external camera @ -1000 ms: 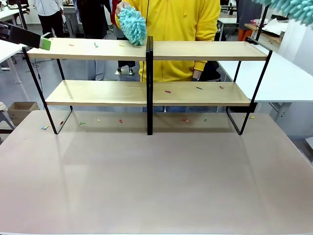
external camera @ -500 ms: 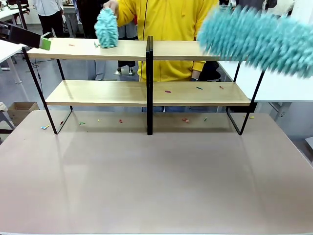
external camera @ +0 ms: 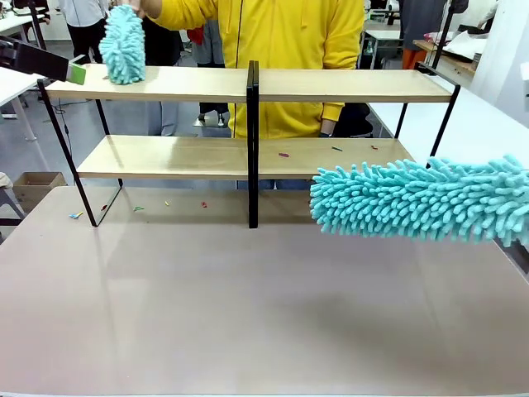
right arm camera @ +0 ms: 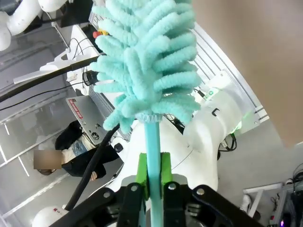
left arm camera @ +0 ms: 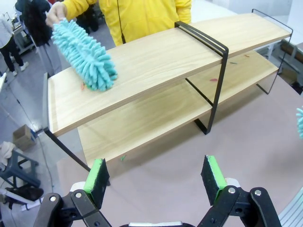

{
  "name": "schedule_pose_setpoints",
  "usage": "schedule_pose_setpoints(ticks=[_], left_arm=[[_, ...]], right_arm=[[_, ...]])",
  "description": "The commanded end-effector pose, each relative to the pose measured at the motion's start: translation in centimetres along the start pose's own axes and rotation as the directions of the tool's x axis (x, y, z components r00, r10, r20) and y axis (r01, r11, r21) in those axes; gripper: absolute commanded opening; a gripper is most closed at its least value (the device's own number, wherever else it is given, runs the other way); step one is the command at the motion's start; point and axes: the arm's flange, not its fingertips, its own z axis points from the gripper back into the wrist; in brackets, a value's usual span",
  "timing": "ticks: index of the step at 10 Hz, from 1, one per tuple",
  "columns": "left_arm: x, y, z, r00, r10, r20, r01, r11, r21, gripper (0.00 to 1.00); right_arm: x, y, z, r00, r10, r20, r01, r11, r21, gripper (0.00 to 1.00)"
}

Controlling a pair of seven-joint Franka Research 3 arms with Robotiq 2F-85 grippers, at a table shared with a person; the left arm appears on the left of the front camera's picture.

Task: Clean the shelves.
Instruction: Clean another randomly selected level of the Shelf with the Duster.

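- Clamped tight between the green pads of the right gripper [right arm camera: 151,166]: the thin teal handle of a fluffy teal duster [right arm camera: 147,61], jaws drawn right in against the stick
- From the front, carries that duster [external camera: 421,198] lying roughly level over the right side of the table [external camera: 248,314], in front of the right half of the shelves [external camera: 347,85]; cannot tell whether touching either
- Spread wide and gripping nothing at the left gripper [left arm camera: 156,172], green pads well apart, looking down on the left end of the shelves
- From the front, shows one green left pad [external camera: 76,74] just beside the left end of the top board
- Stand on the far part of the table: two long light-wood boards on a thin black frame with a black centre post
- Bear a smaller teal duster [external camera: 124,45] on the left end of the top board, held by the person's hand [left arm camera: 57,13]
- Carry small coloured scraps [external camera: 283,155] on the right half of the lower board, with more scattered on the table beneath
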Motion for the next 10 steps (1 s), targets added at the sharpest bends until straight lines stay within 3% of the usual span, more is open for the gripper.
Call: schedule_pose_setpoints(ticks=[1, 2, 4, 6, 8, 9, 10], left_arm=[[0.0, 0.0, 0.1, 1.000, 0.000, 0.001, 0.000, 1.000, 0.006, 1.00], [0.0, 0.0, 0.1, 1.000, 0.000, 0.001, 0.000, 1.000, 0.006, 1.00], [0.0, 0.0, 0.1, 1.000, 0.000, 0.001, 0.000, 1.000, 0.006, 1.00], [0.0, 0.0, 0.1, 1.000, 0.000, 0.001, 0.000, 1.000, 0.006, 1.00], [0.0, 0.0, 0.1, 1.000, 0.000, 0.001, 0.000, 1.000, 0.006, 1.00], [0.0, 0.0, 0.1, 1.000, 0.000, 0.001, 0.000, 1.000, 0.006, 1.00], [0.0, 0.0, 0.1, 1.000, 0.000, 0.001, 0.000, 1.000, 0.006, 1.00]], right_arm=[[0.9, -0.1, -0.7, 0.997, -0.060, -0.048, 0.058, 0.997, -0.041, 0.13], [3.6, 0.2, -2.3, 0.991, -0.069, -0.113, 0.061, 0.995, -0.077, 0.13], [9.5, 0.7, -5.6, 0.978, -0.137, -0.155, 0.111, 0.980, -0.163, 0.13], [16.1, 2.0, -9.7, 0.961, -0.276, 0.003, 0.267, 0.927, -0.261, 0.13], [19.8, 4.8, -13.4, 0.973, -0.165, 0.161, 0.198, 0.957, -0.213, 0.13], [19.4, 5.3, -13.1, 0.989, -0.103, 0.108, 0.125, 0.967, -0.223, 0.13], [19.4, 3.6, -11.9, 0.975, -0.214, 0.066, 0.223, 0.950, -0.220, 0.13]])
